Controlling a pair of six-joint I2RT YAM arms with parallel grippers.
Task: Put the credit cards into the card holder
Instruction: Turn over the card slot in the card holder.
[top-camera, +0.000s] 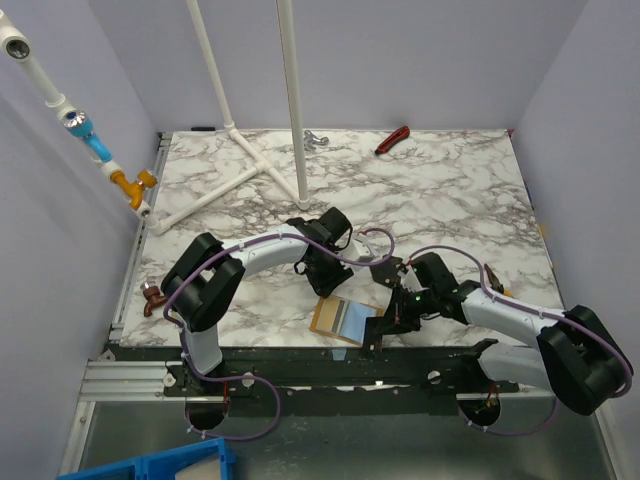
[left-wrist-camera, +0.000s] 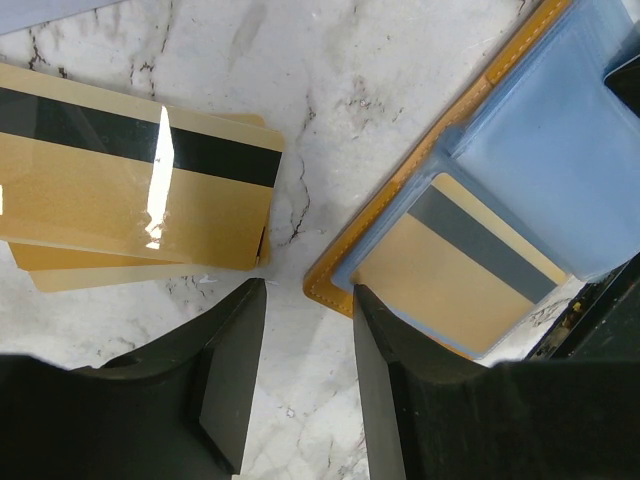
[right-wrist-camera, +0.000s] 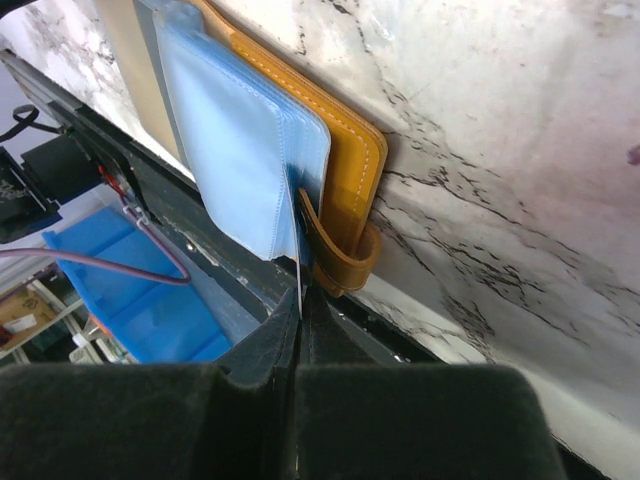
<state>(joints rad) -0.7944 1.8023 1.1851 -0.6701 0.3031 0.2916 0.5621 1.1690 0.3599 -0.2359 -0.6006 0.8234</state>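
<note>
Tan holder (left-wrist-camera: 400, 215) lies open at right, one gold card (left-wrist-camera: 450, 265) tucked in its blue sleeve (left-wrist-camera: 560, 160). Three loose cards (left-wrist-camera: 130, 180) at left show only here. Left gripper (left-wrist-camera: 308, 350) spread, empty. Right gripper (right-wrist-camera: 300, 320) pinches a dark card at the sleeve.

Black-white arms (top-camera: 262, 252) – purple cables (top-camera: 375, 235), perhaps sleeved.
</note>
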